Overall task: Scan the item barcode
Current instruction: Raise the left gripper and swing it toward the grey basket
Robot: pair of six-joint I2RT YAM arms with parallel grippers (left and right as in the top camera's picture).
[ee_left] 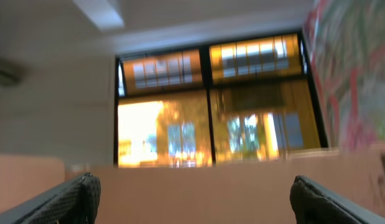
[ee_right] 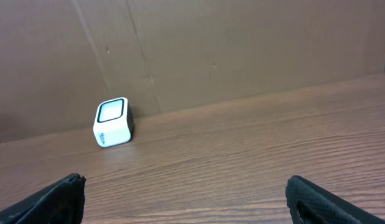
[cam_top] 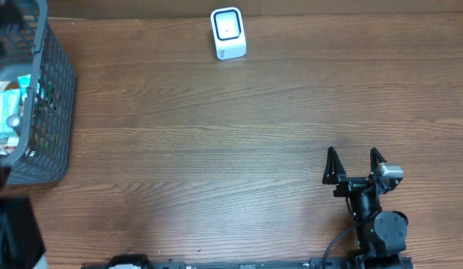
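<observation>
A small white barcode scanner [cam_top: 228,33] with a dark window stands at the table's far edge, also seen in the right wrist view as the scanner [ee_right: 112,122]. Packaged items [cam_top: 7,112] lie in a grey mesh basket [cam_top: 55,90] at the far left; no barcode shows. My right gripper [cam_top: 353,161] rests near the front right, open and empty, facing the scanner; its view shows the right gripper [ee_right: 185,182] over bare wood. My left gripper [ee_left: 193,182] is open and empty, tilted up toward windows.
The wooden table [cam_top: 216,149] stretches between basket and scanner. A brown cardboard wall [ee_right: 242,43] backs the far edge. A dark blurred shape [cam_top: 14,232] sits at the front left corner below the basket.
</observation>
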